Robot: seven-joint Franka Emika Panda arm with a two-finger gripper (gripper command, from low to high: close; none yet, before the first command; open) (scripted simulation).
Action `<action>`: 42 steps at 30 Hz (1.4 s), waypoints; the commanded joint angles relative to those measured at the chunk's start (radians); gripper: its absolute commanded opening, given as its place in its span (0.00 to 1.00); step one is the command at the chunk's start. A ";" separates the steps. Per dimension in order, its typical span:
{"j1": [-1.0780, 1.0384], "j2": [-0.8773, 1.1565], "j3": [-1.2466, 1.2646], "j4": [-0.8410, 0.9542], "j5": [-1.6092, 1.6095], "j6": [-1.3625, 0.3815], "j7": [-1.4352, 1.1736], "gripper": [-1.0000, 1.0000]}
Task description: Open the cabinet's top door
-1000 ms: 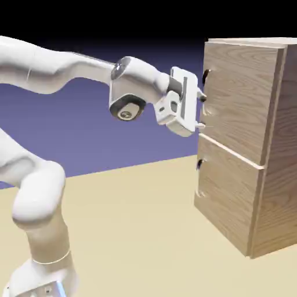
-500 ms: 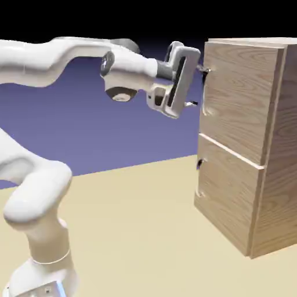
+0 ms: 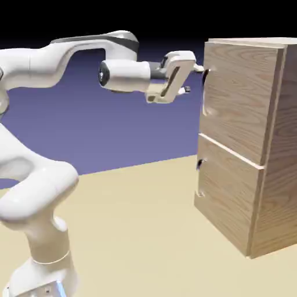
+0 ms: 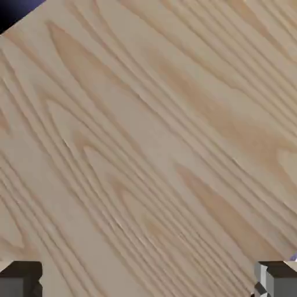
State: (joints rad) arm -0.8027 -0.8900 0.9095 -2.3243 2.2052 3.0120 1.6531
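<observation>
Wood grain crowds the hand view; the claw's [image 4: 148, 281] spread tips are cut off.

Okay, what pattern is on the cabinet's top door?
Diagonal-looking bands of darker wood grain on light brown; the top door shows it best in the hand view.

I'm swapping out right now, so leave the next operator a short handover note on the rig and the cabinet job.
Tool: open, fingertips wide apart, nothing between them. It is up by the top door's handle; whether a finger touches it, I can't tell.
Cabinet: to the exterior view's right of the arm. Top door closed; lower door closed too.
Hand view: mostly wood grain, no handle clearly in sight.
Done: tool brought up near the top handle.
Left: get hold of or hook that handle, then swing the top door open.
</observation>
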 commanded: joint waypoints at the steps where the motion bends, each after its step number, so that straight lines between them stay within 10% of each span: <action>1: -0.016 -0.006 0.018 0.010 0.044 0.000 0.018 1.00; 22: -0.427 -0.051 0.379 0.285 0.692 -0.025 0.263 1.00; 23: -0.427 -0.051 0.379 0.285 0.692 -0.025 0.263 0.00; 42: 0.226 0.210 -0.133 -0.059 0.574 -0.247 -0.069 0.00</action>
State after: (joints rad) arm -0.5773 -0.6799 0.7763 -2.3833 2.7782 2.7658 1.5844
